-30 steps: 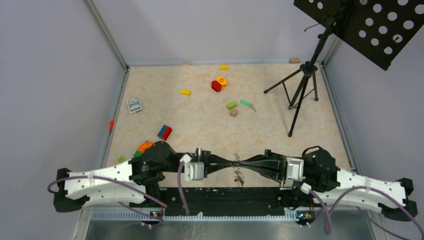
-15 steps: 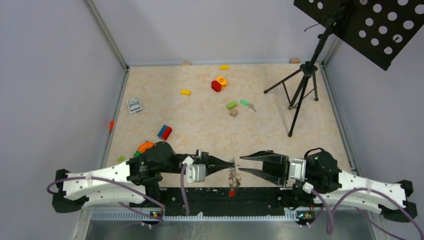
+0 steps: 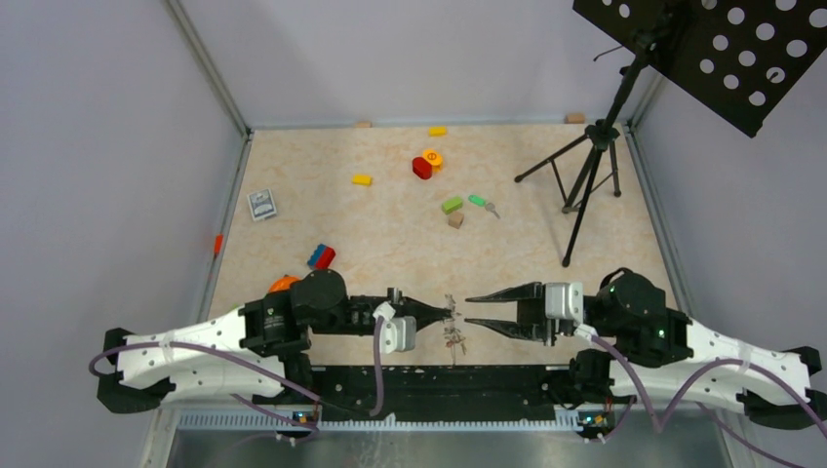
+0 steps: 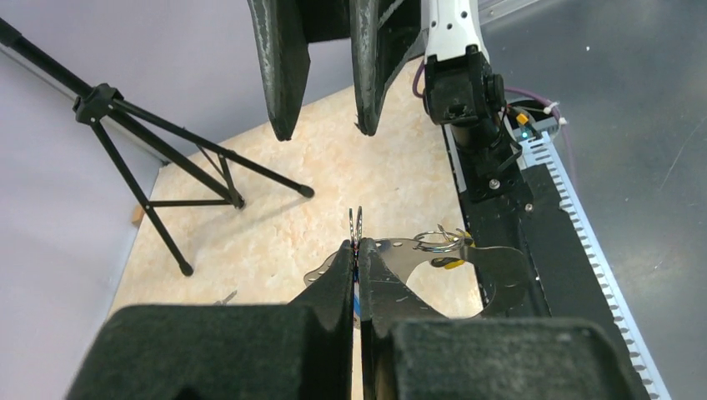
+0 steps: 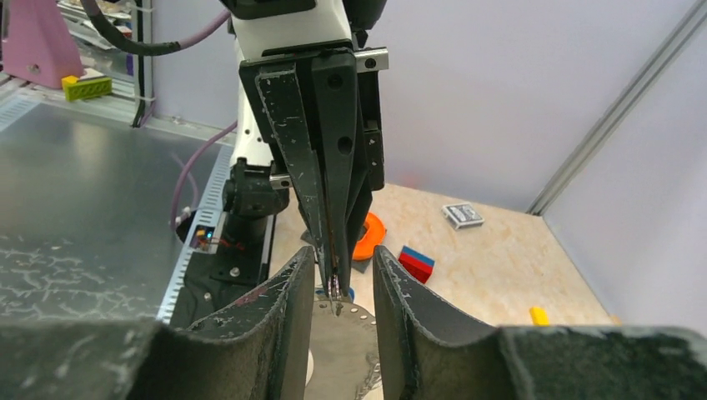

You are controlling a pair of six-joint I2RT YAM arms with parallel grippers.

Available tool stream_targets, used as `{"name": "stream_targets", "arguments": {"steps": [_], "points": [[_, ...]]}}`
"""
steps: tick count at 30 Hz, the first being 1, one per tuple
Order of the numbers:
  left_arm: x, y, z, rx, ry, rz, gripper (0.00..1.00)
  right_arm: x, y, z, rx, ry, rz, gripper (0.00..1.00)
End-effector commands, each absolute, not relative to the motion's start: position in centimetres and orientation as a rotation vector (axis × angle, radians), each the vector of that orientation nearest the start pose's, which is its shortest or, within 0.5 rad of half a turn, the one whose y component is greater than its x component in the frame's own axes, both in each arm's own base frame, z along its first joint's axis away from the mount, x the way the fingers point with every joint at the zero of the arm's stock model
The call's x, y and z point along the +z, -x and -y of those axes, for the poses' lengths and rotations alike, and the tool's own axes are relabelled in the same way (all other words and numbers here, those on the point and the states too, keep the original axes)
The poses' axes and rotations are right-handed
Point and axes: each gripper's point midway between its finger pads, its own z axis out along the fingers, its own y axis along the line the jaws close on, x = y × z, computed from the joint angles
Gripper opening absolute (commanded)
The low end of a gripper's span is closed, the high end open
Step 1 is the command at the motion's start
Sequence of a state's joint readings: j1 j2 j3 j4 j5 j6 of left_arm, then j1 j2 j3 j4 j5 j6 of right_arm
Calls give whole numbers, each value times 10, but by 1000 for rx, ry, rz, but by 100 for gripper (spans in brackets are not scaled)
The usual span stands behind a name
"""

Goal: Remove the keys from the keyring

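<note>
While the left gripper (image 3: 448,312) clamps tight on the keyring (image 4: 400,262), thin bright metal shows just past its closed tips. The wide grey strap curves away beside and beneath them, and a small metal ring (image 4: 438,242) is fixed to it. The keys (image 3: 454,337) dangle as a small cluster directly under the left fingertips, too small for their colours to be told. Facing it tip to tip, the right gripper (image 3: 468,311) stands with jaws parted, just beyond the left tips, grasping nothing.
</note>
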State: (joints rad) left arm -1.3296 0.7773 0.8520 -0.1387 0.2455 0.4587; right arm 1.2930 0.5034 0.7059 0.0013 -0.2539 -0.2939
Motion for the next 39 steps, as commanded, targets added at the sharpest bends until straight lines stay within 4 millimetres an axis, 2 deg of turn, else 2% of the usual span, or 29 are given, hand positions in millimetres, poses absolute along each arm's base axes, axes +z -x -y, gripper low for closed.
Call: {"name": "stream_targets", "arguments": {"steps": [1,11,18,25,27,29,33,39], "points": [[348,-58,312,-815,-1411,-880,0,344,-45,-266,984,1266,-987,31],[345,-60,314,-795,-1438,-902,0,328,-52,-280,902,1396,-1062,30],[343,-59,315,-804,-1444,-900,0,321,-56,-283,874,1415,-1084,29],[340,-58,318,-809,-1456,-904,0,322,-59,-283,871,1394,-1079,21],[339,-58,318,-810,-1459,-905,0,323,-59,-282,871,1388,-1079,13],[338,-58,318,-811,-1462,-907,0,323,-59,-282,869,1384,-1077,0],[338,-58,318,-808,-1462,-909,0,322,-62,-281,859,1365,-1091,0],[335,-56,316,-824,-1455,-909,0,334,-64,-276,876,1290,-1081,0]]}}
